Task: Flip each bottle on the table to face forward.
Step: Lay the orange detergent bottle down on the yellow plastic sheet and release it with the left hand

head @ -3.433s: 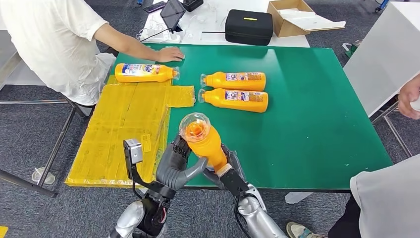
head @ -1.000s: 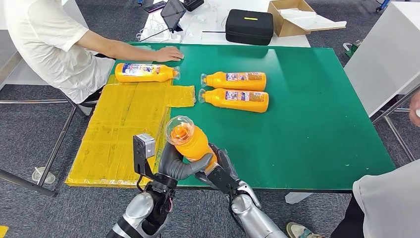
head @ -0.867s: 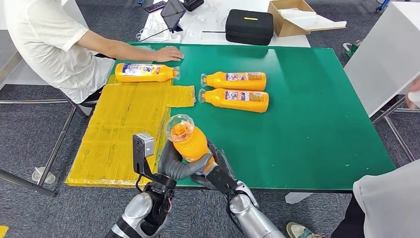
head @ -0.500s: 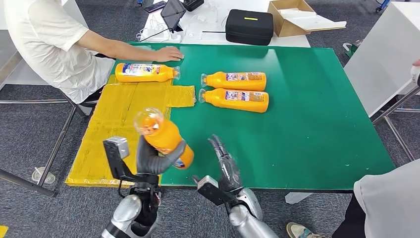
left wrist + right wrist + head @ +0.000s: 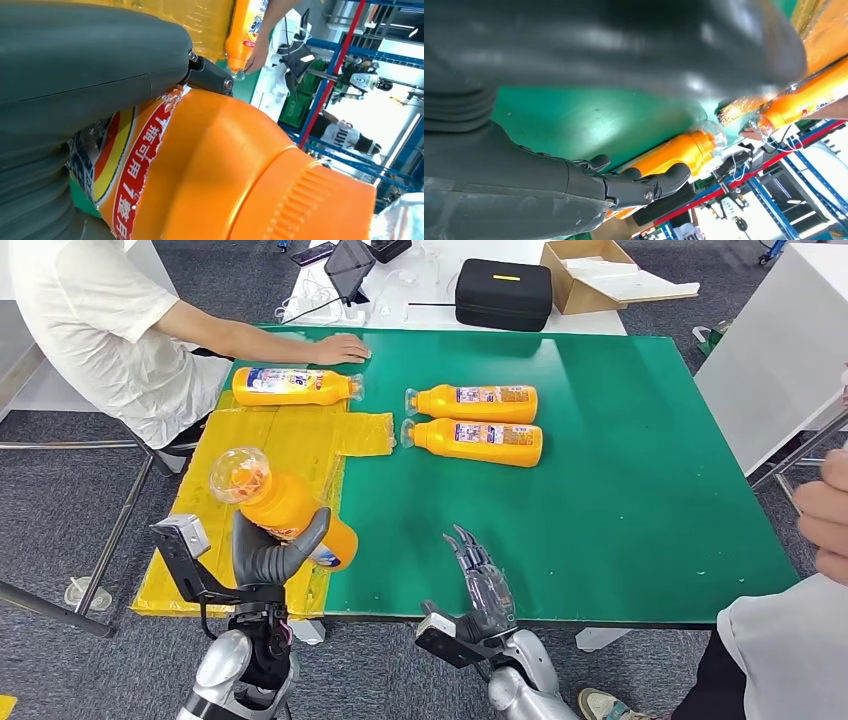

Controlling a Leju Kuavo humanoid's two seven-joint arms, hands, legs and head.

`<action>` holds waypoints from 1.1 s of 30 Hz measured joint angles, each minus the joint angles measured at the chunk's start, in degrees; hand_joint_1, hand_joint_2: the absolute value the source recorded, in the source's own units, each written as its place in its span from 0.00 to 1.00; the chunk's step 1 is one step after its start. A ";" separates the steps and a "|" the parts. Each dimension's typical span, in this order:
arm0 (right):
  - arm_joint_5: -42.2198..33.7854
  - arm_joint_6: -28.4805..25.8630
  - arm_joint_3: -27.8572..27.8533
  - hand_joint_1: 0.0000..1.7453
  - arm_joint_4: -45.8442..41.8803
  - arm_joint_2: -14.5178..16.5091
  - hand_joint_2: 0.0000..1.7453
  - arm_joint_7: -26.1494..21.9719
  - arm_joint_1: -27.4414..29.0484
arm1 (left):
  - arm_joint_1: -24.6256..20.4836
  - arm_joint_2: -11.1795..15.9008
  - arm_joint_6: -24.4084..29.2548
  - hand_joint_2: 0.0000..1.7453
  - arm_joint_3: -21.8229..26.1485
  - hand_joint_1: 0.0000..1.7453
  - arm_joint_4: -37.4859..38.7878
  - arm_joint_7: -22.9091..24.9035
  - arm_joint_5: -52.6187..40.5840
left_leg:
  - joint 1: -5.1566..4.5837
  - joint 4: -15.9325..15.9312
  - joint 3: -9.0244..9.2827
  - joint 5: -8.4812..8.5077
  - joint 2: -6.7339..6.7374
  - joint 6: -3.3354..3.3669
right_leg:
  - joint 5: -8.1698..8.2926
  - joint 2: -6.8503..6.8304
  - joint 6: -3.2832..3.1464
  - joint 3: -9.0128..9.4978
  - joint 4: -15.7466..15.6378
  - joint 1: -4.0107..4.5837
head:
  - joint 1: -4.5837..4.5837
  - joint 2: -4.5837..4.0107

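Note:
My left hand point(image 5: 268, 552) grips an orange bottle point(image 5: 283, 508) point(image 5: 210, 170) above the yellow mat point(image 5: 250, 490), its clear-wrapped cap tilted up and to the left. My right hand point(image 5: 482, 582) is open over the near table edge, fingers spread, holding nothing. Two orange bottles point(image 5: 472, 401) point(image 5: 472, 440) lie side by side on the green table point(image 5: 620, 470), caps to the left. Another orange bottle point(image 5: 295, 386) lies at the mat's far end, its cap to the right.
A person in white sits at the far left, one hand point(image 5: 343, 348) resting flat on the table. Another person's hand point(image 5: 826, 515) shows at the right edge. Behind the table stand a black case point(image 5: 503, 292) and a cardboard box point(image 5: 592, 275).
My right hand has let go of the bottle and drawn back to the right, open. My left hand has carried the bottle left, from the table's near edge to above the yellow mat.

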 joint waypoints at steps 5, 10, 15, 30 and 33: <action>5.51 -0.41 -3.80 0.00 -0.35 -0.54 0.00 1.04 2.01 | 1.22 -0.59 -0.53 1.00 3.08 1.00 -1.77 0.98 3.22 | 0.00 0.00 -0.02 -0.01 -0.01 0.00 | 0.00 -0.03 0.00 0.00 -0.01 -0.01 | 0.01 0.00; 3.71 -0.45 -9.30 0.00 -0.50 -0.50 0.00 -3.84 3.64 | 0.44 -0.13 9.93 1.00 4.39 0.98 0.21 -0.46 -17.67 | -0.01 0.00 -0.02 -0.01 -0.02 0.00 | 0.00 -0.02 0.00 0.00 -0.01 0.00 | 0.00 0.00; 0.30 0.76 -9.89 0.00 -0.36 0.61 0.00 -6.56 2.50 | -4.99 1.17 14.62 1.00 3.35 0.72 13.75 4.85 -49.49 | 0.00 0.00 -0.01 0.12 -0.01 -0.04 | 0.02 -0.03 -0.01 0.00 0.00 0.00 | 0.01 0.00; -3.28 4.34 -7.36 0.00 1.55 3.25 1.00 -8.90 -1.06 | -21.05 3.43 -2.48 1.00 -0.95 0.18 42.54 14.88 -69.20 | 0.00 0.00 -0.04 0.21 -0.02 -0.04 | 0.15 -0.03 -0.12 -0.02 0.03 0.00 | 0.01 0.00; -3.66 4.63 -7.25 0.00 1.85 3.53 1.00 -9.03 -1.26 | -22.58 3.55 -4.35 1.00 -1.36 0.02 44.48 14.88 -69.37 | 0.00 0.00 -0.03 0.21 -0.02 -0.04 | 0.15 -0.03 -0.12 -0.02 0.03 0.00 | -0.01 0.00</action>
